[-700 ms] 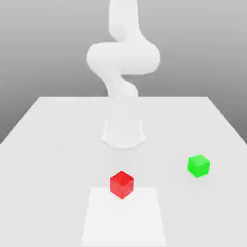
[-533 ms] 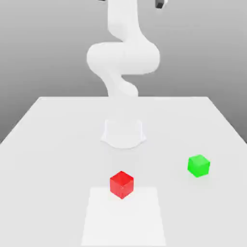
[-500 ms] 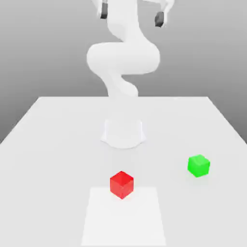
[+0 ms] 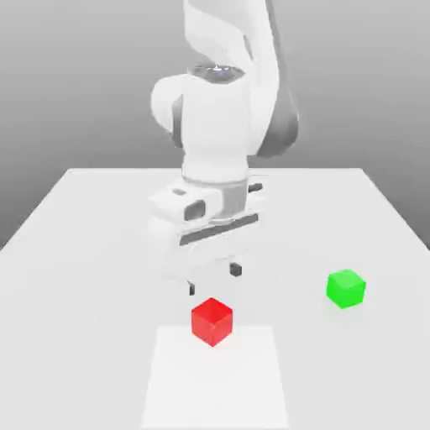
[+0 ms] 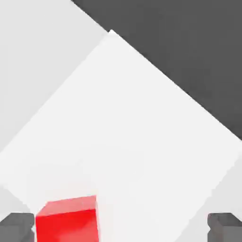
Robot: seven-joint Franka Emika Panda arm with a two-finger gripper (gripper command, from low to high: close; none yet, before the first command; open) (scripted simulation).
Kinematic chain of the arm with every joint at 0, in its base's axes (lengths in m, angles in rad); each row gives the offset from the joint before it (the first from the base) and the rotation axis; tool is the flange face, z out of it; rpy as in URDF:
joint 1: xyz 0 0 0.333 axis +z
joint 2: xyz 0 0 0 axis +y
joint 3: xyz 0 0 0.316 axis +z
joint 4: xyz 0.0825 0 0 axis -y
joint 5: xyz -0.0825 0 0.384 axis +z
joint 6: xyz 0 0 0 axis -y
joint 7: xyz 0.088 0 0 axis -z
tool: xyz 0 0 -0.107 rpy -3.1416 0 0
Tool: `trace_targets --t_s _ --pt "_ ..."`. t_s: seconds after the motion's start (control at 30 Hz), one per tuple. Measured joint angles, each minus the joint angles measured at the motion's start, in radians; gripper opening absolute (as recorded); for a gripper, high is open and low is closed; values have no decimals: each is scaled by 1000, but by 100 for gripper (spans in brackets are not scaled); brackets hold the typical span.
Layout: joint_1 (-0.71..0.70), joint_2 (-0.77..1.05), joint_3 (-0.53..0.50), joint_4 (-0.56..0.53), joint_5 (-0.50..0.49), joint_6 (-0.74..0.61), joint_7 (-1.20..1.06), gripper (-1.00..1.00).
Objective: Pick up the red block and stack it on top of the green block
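Red block (image 4: 212,320): bright red, plain glossy faces, its top a shade darker than its sides (the hand view (image 5: 67,221) shows the same split).
Green block (image 4: 346,288): bright green, unpatterned.
Arm (image 4: 217,126): white throughout, with grey shading down one flank.
Gripper (image 4: 213,280): white body, dark grey fingertips (image 5: 225,226).
Table (image 4: 76,252): pale grey, plain.
Floor patch (image 4: 215,386): a whiter square set against the table.
Backdrop: graded grey.
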Motion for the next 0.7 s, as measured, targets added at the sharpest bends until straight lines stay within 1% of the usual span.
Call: trace_targets --t_s 0.07,0.23,0.4,0.5,0.57,0.6,0.7 --pt "8 39 -8 -11 11 31 -28 0" --pt "20 132 -9 3 38 107 -48 0" --pt "22 231 17 16 130 193 -110 0" --pt "-35 291 91 20 199 247 -162 0" --pt "-89 331 147 21 216 284 -179 0" --pt "-103 341 162 22 221 293 -183 -100" --pt "-103 341 162 22 220 292 -183 -100"
